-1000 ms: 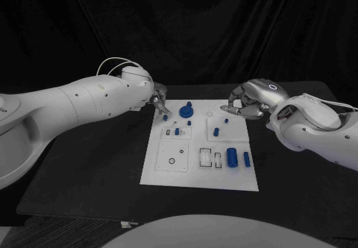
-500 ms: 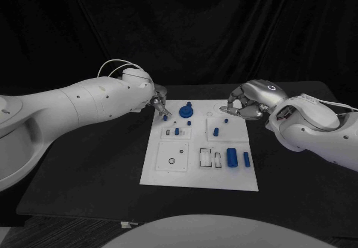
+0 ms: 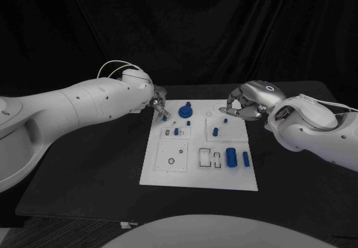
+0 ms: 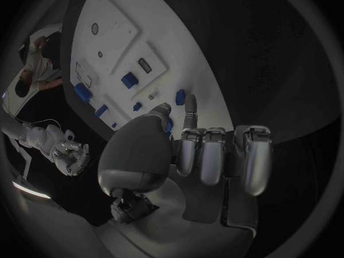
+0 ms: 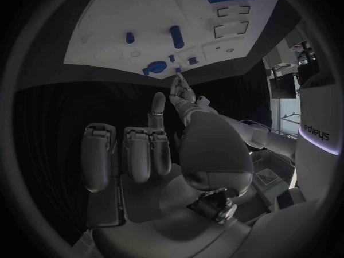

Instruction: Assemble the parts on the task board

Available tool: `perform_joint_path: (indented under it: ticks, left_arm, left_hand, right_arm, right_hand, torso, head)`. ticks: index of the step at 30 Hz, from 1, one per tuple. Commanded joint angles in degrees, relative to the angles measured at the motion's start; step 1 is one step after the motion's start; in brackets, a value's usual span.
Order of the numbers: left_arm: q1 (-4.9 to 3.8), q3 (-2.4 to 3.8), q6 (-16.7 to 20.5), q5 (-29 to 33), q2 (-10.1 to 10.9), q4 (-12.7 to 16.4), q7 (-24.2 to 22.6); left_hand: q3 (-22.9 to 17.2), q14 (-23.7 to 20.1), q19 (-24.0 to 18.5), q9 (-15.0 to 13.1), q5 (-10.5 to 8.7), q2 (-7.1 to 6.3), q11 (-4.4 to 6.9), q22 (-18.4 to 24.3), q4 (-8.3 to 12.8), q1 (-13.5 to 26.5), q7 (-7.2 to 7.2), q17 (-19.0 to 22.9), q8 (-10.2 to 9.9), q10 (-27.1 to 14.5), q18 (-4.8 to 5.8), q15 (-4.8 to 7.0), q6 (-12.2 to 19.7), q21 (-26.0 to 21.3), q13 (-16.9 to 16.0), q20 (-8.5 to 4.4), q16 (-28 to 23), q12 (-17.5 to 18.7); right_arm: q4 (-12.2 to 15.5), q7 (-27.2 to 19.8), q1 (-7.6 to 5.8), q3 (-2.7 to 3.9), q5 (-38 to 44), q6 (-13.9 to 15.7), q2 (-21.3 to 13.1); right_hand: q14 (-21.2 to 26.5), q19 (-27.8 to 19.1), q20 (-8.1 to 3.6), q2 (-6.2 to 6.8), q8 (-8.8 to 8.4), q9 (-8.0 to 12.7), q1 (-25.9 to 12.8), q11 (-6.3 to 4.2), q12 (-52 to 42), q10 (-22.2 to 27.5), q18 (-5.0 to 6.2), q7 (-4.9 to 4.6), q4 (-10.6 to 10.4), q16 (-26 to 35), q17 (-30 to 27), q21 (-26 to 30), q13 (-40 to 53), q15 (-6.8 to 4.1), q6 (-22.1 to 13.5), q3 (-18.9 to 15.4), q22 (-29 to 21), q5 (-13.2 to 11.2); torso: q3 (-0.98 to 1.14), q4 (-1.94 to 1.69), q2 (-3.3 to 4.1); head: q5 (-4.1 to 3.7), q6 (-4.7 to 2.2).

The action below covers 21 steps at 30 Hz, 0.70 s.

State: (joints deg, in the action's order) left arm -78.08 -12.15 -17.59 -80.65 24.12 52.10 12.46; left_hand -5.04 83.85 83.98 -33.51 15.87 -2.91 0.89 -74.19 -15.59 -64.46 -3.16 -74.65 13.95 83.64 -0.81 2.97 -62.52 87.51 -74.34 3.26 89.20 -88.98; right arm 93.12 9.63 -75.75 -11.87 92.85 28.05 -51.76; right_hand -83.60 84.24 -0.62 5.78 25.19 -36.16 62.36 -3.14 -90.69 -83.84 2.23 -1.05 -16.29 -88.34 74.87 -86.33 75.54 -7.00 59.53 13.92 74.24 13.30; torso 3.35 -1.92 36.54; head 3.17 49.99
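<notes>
The task board point(image 3: 200, 178) lies mid-table, parts point(image 3: 232, 156) on it, left hand point(image 3: 158, 101) and right hand point(image 3: 242, 107) at its far corners.

You've got just the black table point(image 3: 89, 175) under it all, w/ black curtain point(image 3: 224, 36) hanging behind.

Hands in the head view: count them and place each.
2. The left hand is at the task board's far left corner; the right hand is at its far right corner.
</notes>
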Motion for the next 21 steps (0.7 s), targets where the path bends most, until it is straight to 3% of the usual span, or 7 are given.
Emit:
perform_joint_path:
  ticks: [1,21]
  left_arm:
    - [0.16,0.05,-1.04,-0.18,-0.24,-0.16,-0.36]
    - [0.7,0.05,-2.25,-0.18,-0.69,-0.84,-0.24]
  left_hand:
    - [-1.5,6.15,3.57,-1.16,1.05,-0.12,0.07,-14.58,1.29,-0.82,0.23,-15.35,-0.84,6.36,-0.12,0.49,0.94,-0.7,-15.66,-0.23,0.8,-1.02]
    - [-2.11,6.15,3.23,-1.61,2.24,0.15,0.12,-14.41,2.13,-1.78,0.27,-15.35,-1.35,6.36,-0.25,0.53,0.97,-1.16,-15.66,-0.26,0.8,-1.02]
  right_arm:
    - [-0.02,0.9,0.15,0.05,0.1,-0.26,0.03]
    - [-0.1,0.74,0.19,0.05,0.1,-0.42,0.13]
  right_hand:
    - [-5.43,3.57,0.25,-0.77,0.08,-1.02,0.57,0.43,0.69,-6.16,-1.18,0.05,-0.37,0.53,10.12,0.12,14.46,0.06,-0.8,1.07,14.37,0.52]
    - [-5.43,3.55,0.25,-0.79,0.08,-1.03,0.57,0.43,0.69,-6.16,-1.17,0.05,-0.37,0.55,10.09,0.16,14.46,0.07,-0.78,1.08,14.36,0.53]
  torso:
    - [0.03,0.0,-0.01]
    - [0.03,0.01,-0.02]
  head:
    - [-0.07,0.01]
    - [-0.15,0.01]
